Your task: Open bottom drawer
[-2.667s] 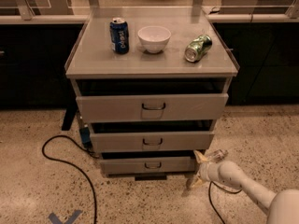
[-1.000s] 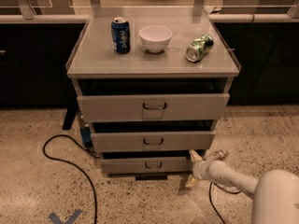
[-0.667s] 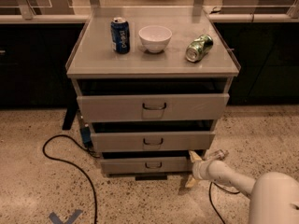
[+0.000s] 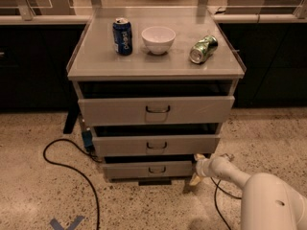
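Barely anything has changed. The white arm (image 4: pixel 254 188) has only crept leftward, so its claw (image 4: pixel 196 168) now sits at the right end of the bottom drawer (image 4: pixel 139 170), with its fingers apart, one high and one low. The drawer stands slightly out beneath the counter (image 4: pixel 96 59), so the pull looks hardly begun. Bare floor (image 4: pixel 144 207) lies open ahead of the counter's front edge. A black cable (image 4: pixel 97 205) trails off below the front-left corner. The drawer's small handle (image 4: pixel 156 169) sits untouched.

The cabinet (image 4: pixel 158 67) is seen from the front and from above, at medium distance; the claw (image 4: pixel 196 168) is framed low right, beside the bottom drawer (image 4: pixel 144 170).
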`<state>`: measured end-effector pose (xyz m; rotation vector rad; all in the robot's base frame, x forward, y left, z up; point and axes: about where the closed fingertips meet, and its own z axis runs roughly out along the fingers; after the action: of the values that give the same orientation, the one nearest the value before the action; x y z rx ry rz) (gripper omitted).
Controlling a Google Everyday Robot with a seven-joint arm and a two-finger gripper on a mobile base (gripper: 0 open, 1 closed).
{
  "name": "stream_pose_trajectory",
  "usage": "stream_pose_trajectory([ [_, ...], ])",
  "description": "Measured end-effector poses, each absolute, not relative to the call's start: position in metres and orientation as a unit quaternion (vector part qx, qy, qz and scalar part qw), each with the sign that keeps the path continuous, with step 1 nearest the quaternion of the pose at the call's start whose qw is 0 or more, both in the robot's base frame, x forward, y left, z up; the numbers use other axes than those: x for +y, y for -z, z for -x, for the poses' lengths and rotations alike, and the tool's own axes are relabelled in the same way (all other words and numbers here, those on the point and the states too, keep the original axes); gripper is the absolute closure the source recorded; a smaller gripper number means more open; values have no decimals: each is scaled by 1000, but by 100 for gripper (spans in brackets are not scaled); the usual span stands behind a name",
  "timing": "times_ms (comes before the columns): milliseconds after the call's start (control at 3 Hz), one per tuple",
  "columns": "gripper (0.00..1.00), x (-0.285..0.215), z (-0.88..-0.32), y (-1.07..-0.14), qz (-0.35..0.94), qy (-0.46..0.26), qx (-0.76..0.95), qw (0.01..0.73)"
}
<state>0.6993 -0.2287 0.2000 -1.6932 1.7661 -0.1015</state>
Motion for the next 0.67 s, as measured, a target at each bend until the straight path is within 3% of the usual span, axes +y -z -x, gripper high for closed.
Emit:
stream_pose_trajectory([
  [667,0,-221,-706,-181,653,29,680,333],
])
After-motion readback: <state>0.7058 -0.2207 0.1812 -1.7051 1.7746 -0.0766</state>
